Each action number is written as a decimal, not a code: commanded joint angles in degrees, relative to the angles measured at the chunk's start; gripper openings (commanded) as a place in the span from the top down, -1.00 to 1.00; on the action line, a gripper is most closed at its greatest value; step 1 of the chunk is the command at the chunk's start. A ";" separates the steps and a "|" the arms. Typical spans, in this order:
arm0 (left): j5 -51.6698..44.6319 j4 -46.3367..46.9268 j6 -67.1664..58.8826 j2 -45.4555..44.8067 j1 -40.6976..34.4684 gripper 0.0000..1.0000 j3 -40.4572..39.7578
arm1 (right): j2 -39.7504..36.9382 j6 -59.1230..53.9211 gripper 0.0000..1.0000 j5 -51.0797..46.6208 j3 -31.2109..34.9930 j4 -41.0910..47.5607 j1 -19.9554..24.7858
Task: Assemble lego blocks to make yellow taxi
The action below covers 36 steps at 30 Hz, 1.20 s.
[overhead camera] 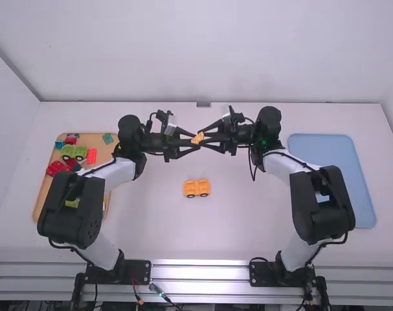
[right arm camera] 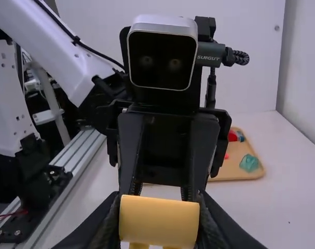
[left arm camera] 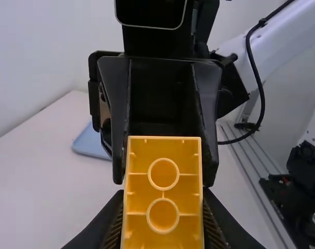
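The yellow-orange plastic car piece with dark round wheels [overhead camera: 197, 188] sits upright on the white table [overhead camera: 248, 220], and serves here as the landmark. Beyond it, on the side away from the arm bases and between the two arms, a small yellow-orange plastic block [overhead camera: 197, 138] is held up by the left gripper alone.

The left gripper [overhead camera: 196, 139] comes in from the left of the car piece. In the left wrist view its fingers stand only as far apart as the block is wide, one against each side. Two raised hollow rings, one above the other in the block's face, turn toward that camera.

The right gripper [overhead camera: 202, 137] comes in from the right of the car piece, facing the other. In the right wrist view it is part open around the block, a finger on either side, with a plain, smooth face of the block toward that camera.

Well to the left of the car piece lies a light-brown tray [overhead camera: 102, 152], partly under the left arm. On it are a green toy vehicle with wheels [overhead camera: 74, 152], a bright red block [overhead camera: 91, 155], a dark red toy car [overhead camera: 57, 168] and a teal block [overhead camera: 107, 138], among other pieces. Well to the right of the car piece lies a flat light-blue tray [overhead camera: 325, 149], partly covered by the right arm.
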<state>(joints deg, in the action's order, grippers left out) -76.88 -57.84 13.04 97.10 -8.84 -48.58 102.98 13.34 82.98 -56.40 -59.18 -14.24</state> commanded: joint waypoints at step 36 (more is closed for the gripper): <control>6.03 -16.59 7.28 0.52 -0.17 0.96 1.38 | 0.42 13.11 0.02 -1.99 -0.76 -17.66 0.94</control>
<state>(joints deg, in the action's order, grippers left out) -71.31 -74.02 18.90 97.30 -8.86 -47.48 102.98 23.18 80.64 -56.38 -75.92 -12.84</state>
